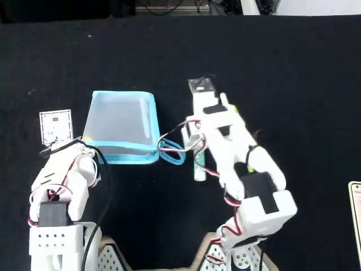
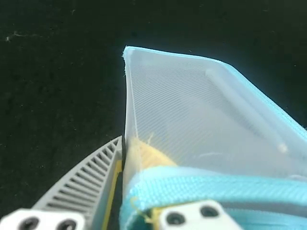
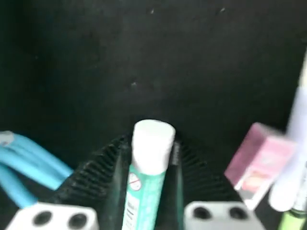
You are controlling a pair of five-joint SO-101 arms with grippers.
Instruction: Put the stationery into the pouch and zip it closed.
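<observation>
The translucent pouch (image 1: 119, 121) with blue trim lies left of centre, its zip edge toward the arms. My left gripper (image 1: 86, 148) is shut on the pouch's (image 2: 201, 124) near left corner; one grey finger (image 2: 91, 184) lies outside the mesh, and a yellowish shape shows through it. A blue cord loop (image 1: 172, 151) trails from the pouch's right corner. My right gripper (image 1: 194, 145) is part open around a glue stick (image 3: 149, 158) with a white cap and teal label, just right of the loop. The glue stick (image 1: 199, 169) lies roughly front to back. A pink eraser (image 3: 261, 160) and a pen (image 3: 293, 148) lie beside the right gripper (image 3: 151, 143).
The black cloth covers the table. A camera board sits on the left arm and another on the right arm. A pale card (image 1: 355, 209) sits at the right edge. The far strip of the cloth is bare.
</observation>
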